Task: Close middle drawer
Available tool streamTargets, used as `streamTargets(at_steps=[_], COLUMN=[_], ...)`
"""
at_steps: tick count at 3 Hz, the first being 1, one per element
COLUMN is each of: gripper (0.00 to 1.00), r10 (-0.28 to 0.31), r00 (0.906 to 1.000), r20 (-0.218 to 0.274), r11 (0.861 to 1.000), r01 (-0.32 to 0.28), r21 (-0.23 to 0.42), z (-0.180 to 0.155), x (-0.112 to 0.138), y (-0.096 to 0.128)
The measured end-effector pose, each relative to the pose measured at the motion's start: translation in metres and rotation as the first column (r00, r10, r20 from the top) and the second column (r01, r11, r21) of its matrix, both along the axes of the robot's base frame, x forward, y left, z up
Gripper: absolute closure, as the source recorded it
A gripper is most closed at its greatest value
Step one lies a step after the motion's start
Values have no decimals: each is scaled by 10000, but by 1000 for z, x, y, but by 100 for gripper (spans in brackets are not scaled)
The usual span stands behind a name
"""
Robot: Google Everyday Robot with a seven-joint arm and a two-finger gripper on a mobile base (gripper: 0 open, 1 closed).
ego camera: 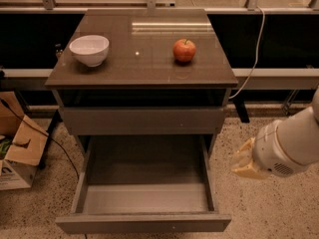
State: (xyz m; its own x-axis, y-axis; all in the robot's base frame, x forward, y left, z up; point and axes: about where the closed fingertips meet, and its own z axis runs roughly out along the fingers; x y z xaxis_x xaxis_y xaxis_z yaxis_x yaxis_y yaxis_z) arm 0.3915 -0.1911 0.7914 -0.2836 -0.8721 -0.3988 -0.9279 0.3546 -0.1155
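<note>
Where the view lies nearest: middle drawer [143,223], pulled far out from the cabinet [144,63].
Gripper [245,162]: right of that drawer, apart from it, over the floor [279,210]; open or closed cannot be told.
Cabinet top: bowl [89,50] left, apple [184,50] right.

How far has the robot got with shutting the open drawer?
Nothing looks done yet: the middle drawer is pulled far out, its grey inside showing. In hand: the gripper hangs to the right of the cabinet, beside the drawer but not touching it. Left to do: reach the drawer's front and push it all the way in.
</note>
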Motion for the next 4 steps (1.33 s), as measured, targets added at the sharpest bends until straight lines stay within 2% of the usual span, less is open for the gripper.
streamTargets(at_steps=[1, 2, 3, 4], gripper=[100, 100, 100, 100], r10=[-188, -584, -1083, -1548], r00=[9998, 9979, 9914, 9743], r20=[-25, -290, -738, -1634], r11=[9998, 9981, 9917, 9782], r01=[188, 590, 1130, 1743], r21=[-64, 200, 619, 1131], z=[-37, -84, -134, -184], x=[-11, -22, -27, -31], y=[5, 4, -1, -6])
